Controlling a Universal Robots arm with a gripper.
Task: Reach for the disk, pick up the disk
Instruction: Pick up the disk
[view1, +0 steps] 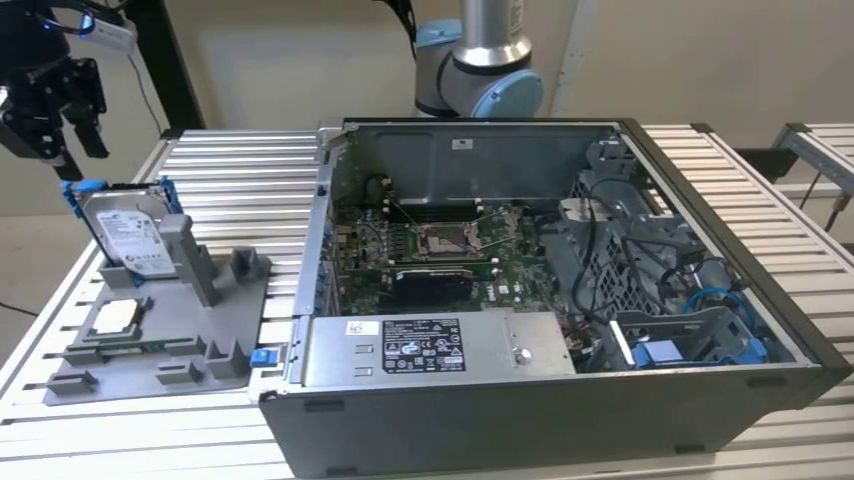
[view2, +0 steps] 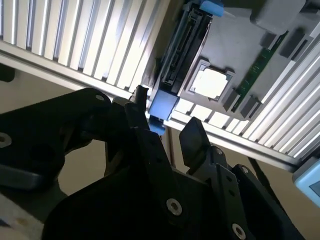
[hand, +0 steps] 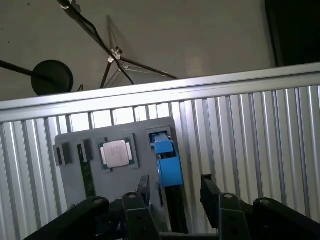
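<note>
My end effector (view1: 74, 150) hangs released, jaws spread, above the disk (view1: 134, 235) (upright in its grey holder (view1: 200, 345)), not touching it.

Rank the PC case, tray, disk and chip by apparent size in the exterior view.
Largest to smallest:
1. PC case
2. tray
3. disk
4. chip
No two look alike in size.

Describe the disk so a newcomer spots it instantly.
At the exterior view's left, beside the open computer case, lies a grey fixture plate. The disk stands on edge at its far end: silver, white-labelled, blue-framed, unlike the square chip lying flat.
</note>
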